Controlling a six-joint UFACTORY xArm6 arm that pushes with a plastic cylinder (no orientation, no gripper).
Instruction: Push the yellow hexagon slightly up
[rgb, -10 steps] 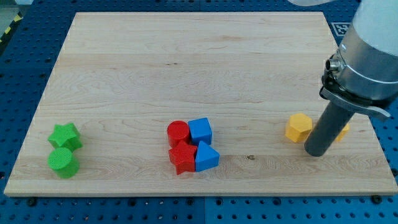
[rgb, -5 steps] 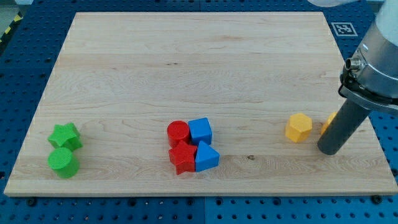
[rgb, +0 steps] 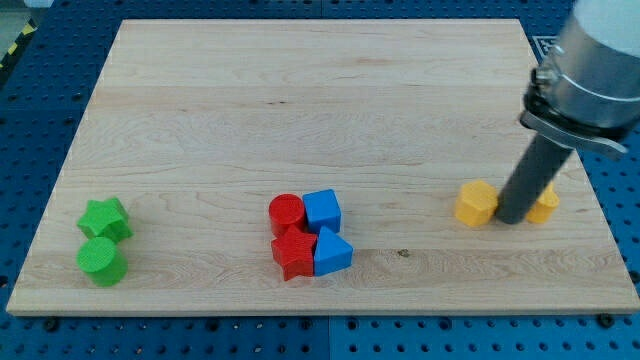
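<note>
— Wood grain all over: the board (rgb: 300, 120) is pale timber on a blue pegboard base (rgb: 40, 100). Where is the yellow hexagon (rgb: 476, 203)?

— At about four o'clock from the board's middle. My tip (rgb: 511, 219) rests just at its three o'clock side, touching or nearly so; I cannot tell which.

— And beyond the rod?

— A second yellow block (rgb: 545, 205), shape partly hidden, sits at three o'clock of the tip, so the tip stands between the two.

— Is a pincer clamped on anything?

— There is none; only the straight dark rod.

— The rest?

— At six o'clock, a tight cluster: red cylinder (rgb: 286, 213), blue cube (rgb: 322, 210), red star (rgb: 293, 252), blue triangle (rgb: 332, 252). At eight o'clock, a green star (rgb: 105, 219) with a green cylinder (rgb: 101, 259) just below.
</note>
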